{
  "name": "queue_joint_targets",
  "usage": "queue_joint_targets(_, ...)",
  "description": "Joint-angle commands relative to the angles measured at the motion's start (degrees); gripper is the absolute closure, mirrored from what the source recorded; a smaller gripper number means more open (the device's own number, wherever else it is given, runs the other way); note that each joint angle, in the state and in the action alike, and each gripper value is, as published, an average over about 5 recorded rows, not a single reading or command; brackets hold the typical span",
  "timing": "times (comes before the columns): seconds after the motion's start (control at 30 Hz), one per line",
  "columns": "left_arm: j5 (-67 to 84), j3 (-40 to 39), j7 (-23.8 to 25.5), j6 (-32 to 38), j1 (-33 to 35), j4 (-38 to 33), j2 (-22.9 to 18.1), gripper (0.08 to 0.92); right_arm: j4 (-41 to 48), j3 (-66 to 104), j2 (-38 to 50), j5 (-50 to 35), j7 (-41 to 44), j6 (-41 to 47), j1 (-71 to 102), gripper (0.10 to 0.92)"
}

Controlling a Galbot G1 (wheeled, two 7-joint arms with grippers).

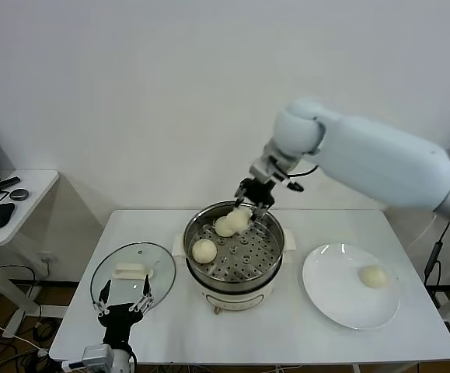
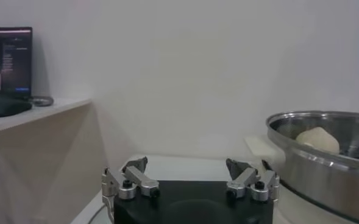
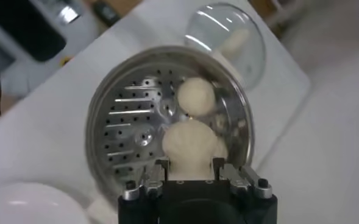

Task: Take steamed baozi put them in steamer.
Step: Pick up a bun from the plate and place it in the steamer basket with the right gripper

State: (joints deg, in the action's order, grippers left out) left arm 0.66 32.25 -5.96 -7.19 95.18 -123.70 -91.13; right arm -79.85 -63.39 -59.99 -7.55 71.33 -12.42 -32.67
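Right gripper [image 1: 248,208] jaws clamped on baozi [image 3: 190,148] above steamer [image 1: 267,268], frame centre. I judge bun soft, light; hold sides gently. Left gripper [image 1: 123,305] jaws wide, empty.

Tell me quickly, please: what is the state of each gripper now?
Left gripper: open, empty, parked low beside the glass lid.
Right gripper: closed on a baozi, above the steamer.

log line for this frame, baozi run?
right gripper: shut on baozi, over steamer | left gripper: open, idle by glass lid | in steamer: two | on plate: one
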Motion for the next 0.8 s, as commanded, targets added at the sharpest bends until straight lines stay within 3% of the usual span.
queue_joint_targets(0.03,-0.1,0.0,-0.1,0.2,0.3,-0.7,-0.2,0.177,-2.3,-6.7,-4.4,13.9,-5.3,-19.6,1.8,0.575)
queue_joint_targets(0.23,0.1,0.1,-0.3,0.2,0.1,-0.2,-0.4,0.177,-3.5,-6.6,-4.6,20.6,-6.0,-21.3,5.3,0.575)
queue_joint_targets(0.8,0.2,0.1,-0.2,0.2,-0.3,0.0,-0.4,0.177,-5.0,-7.8,-4.3,21.9,-6.3,-20.2,7.9,0.567)
